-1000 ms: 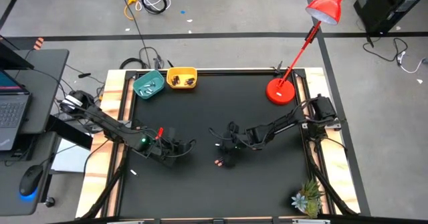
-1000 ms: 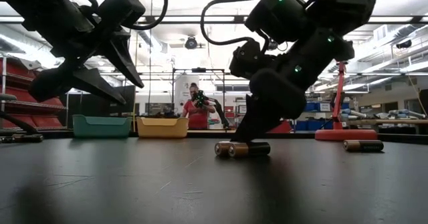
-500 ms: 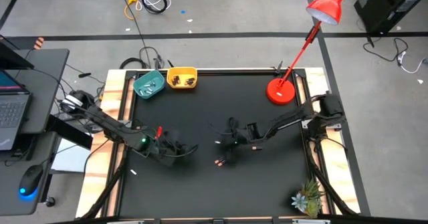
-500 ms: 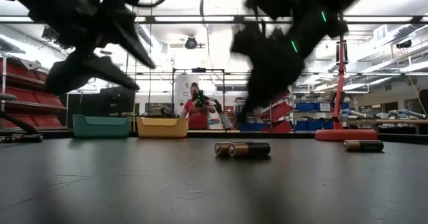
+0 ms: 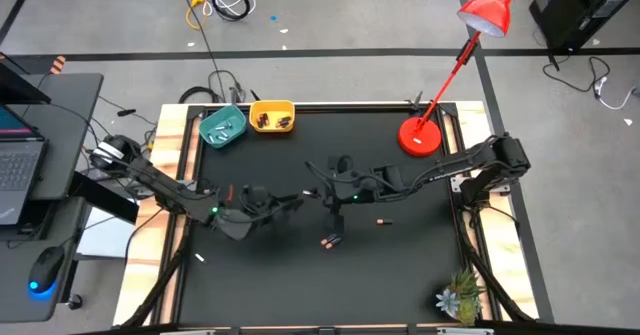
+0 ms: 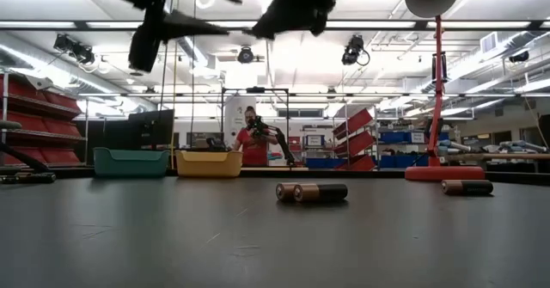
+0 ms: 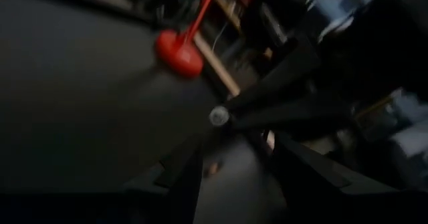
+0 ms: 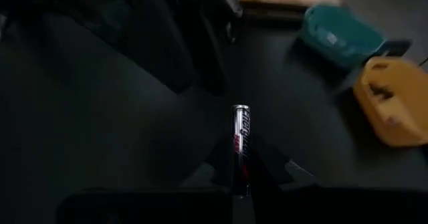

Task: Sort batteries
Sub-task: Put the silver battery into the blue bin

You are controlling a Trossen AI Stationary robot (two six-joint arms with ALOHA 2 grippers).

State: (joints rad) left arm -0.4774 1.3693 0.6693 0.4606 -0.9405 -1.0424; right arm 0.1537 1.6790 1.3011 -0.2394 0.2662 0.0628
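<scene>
My right gripper (image 8: 242, 177) is high above the table's middle (image 5: 332, 205), shut on a silver battery with a dark and red label (image 8: 239, 134). In the left wrist view that battery's silver end (image 7: 219, 116) faces the camera. My left gripper (image 7: 234, 184) stands open just left of it (image 5: 296, 201), holding nothing. Two dark batteries with copper ends (image 6: 311, 192) lie side by side on their sides on the black table (image 5: 330, 241). Another (image 6: 467, 186) lies farther right (image 5: 381, 220). My right gripper pinches the silver battery between its two fingers (image 8: 267, 165), by the battery's rear part (image 8: 239, 167). The battery lies along the fingers, and its free end (image 8: 239, 109) sticks out past the fingertips. It is lifted clear of the table.
A teal bowl (image 5: 222, 127) and a yellow bowl (image 5: 271, 117), both with small pieces inside, stand at the table's far left. A red lamp's base (image 5: 420, 136) is at the far right, and a small plant (image 5: 460, 297) at the near right corner. A person (image 6: 252, 144) stands beyond the table.
My right gripper has risen from the table beside the two dark batteries, with the silver battery, and gone a little toward the far edge. My left gripper has risen and tipped up toward level. The two dark batteries have stayed in place.
</scene>
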